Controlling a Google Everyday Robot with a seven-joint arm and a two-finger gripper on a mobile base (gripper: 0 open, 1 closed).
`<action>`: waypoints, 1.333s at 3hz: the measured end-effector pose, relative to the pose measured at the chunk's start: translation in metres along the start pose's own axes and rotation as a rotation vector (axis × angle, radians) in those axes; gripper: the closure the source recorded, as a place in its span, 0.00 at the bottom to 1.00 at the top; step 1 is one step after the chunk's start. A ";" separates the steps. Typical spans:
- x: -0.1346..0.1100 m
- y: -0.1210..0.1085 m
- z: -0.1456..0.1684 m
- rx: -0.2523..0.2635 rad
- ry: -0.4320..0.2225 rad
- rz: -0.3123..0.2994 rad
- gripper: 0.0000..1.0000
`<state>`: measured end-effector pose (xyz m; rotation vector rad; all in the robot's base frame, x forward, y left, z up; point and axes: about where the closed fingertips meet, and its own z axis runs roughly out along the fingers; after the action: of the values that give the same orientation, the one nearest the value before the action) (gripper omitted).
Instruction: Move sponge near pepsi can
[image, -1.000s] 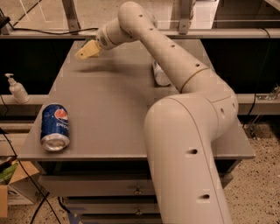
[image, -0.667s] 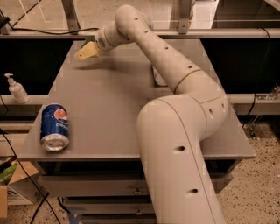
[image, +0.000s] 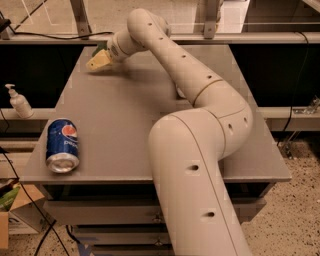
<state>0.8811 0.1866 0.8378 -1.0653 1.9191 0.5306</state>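
The sponge (image: 98, 60), pale yellow with a dark green top, is at the far left of the grey table (image: 120, 125), tilted and still on the surface. My gripper (image: 106, 54) is at the end of the long white arm and is still open, closing around the sponge. The pepsi can (image: 62, 146), blue with the round logo, lies on its side near the table's front left corner, its silver end facing front. The sponge is far from the can, across the table's depth.
A white object (image: 180, 93) is mostly hidden behind the arm at mid table. A soap dispenser (image: 19, 102) stands on a ledge left of the table. A cardboard box (image: 10, 210) sits on the floor at lower left. A rail runs behind the table.
The arm's elbow and forearm have shifted a little. The gripper and sponge stay at about the same far-left spot. The can has not moved.
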 end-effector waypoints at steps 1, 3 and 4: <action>0.003 -0.003 0.000 0.014 0.014 0.000 0.40; -0.001 -0.004 -0.020 0.016 0.002 -0.023 0.87; -0.022 0.016 -0.049 -0.083 -0.051 -0.099 1.00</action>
<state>0.8501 0.1714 0.8821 -1.1816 1.8033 0.5802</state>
